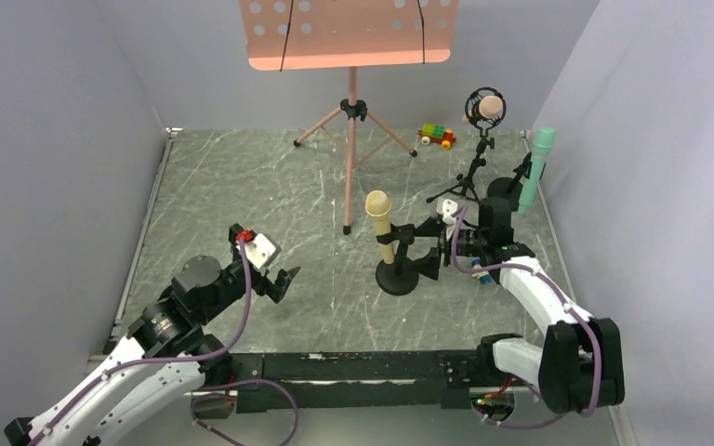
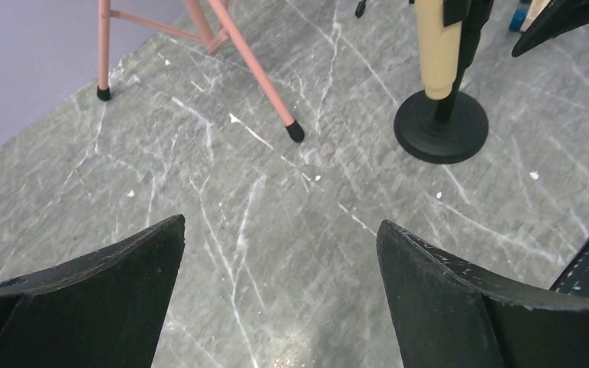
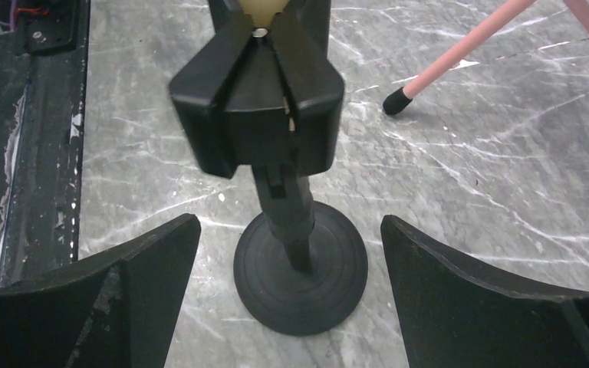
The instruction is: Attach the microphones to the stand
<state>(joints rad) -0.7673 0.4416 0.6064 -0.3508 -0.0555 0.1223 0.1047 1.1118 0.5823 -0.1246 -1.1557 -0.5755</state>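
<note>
A pale yellow microphone [image 1: 378,221] stands upright in the clip of a black round-based stand [image 1: 397,277] mid-table. My right gripper [image 1: 429,249] is open just to the right of that stand. In the right wrist view the clip [image 3: 257,100] and base [image 3: 301,268] sit ahead of the gripper [image 3: 291,218], and its fingers touch nothing. A salmon pink microphone [image 1: 486,109] sits in a small black tripod stand at the back right. A teal green microphone [image 1: 537,167] stands upright by the right wall. My left gripper [image 1: 284,282] [image 2: 280,222] hangs open over bare table.
A pink music stand [image 1: 351,111] on three legs occupies the back centre, one foot [image 2: 295,132] near the yellow microphone's stand. A brick toy car [image 1: 436,136] lies at the back. Grey walls close in the left and right sides. A black rail [image 3: 27,153] runs along the near edge.
</note>
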